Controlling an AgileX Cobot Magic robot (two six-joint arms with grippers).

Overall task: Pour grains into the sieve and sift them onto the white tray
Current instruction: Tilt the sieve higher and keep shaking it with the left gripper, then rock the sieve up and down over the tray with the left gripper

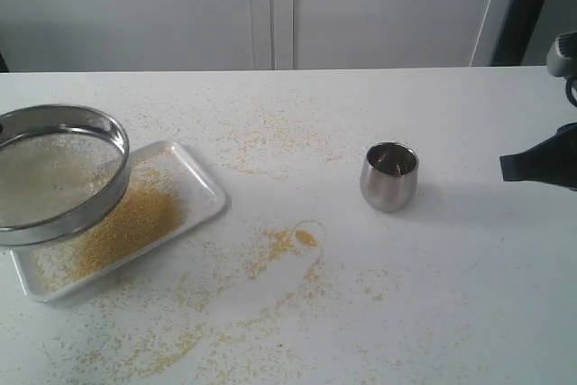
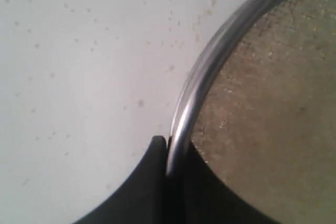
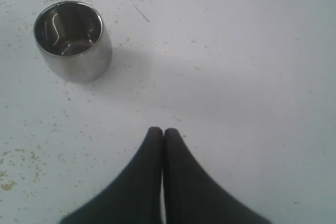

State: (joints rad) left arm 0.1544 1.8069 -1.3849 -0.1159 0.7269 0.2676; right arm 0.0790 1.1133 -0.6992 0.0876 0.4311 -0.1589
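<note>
Clearly, in the exterior view, the sieve sits at nine o'clock, tilted over the ten o'clock end of the tray. A broad heap of grains lies in the tray, and more are strewn over the table toward six o'clock. I judge the sieve stiff and fairly light, with a thin, slick steel rim. A pinch on that rim sits off-centre, so the sieve would tend to tip and needs a firm hold. The grains are loose and scatter at any jolt. The frame edge cuts off the sieve's far side and whatever holds it. Whether its low edge touches the tray is hard to tell. The cup stands upright just past centre toward three o'clock, and the right gripper hangs at three o'clock, well apart from it.

From the left wrist, the left gripper is clamped on the sieve rim, one finger outside and one inside. The mesh looks dusted with pale matter, but blur hides what it is. The tray is not in view.

From the right wrist, the right gripper has its jaws pressed together on nothing. The cup stands well apart from it, and glare hides whether any grains remain inside.
</note>
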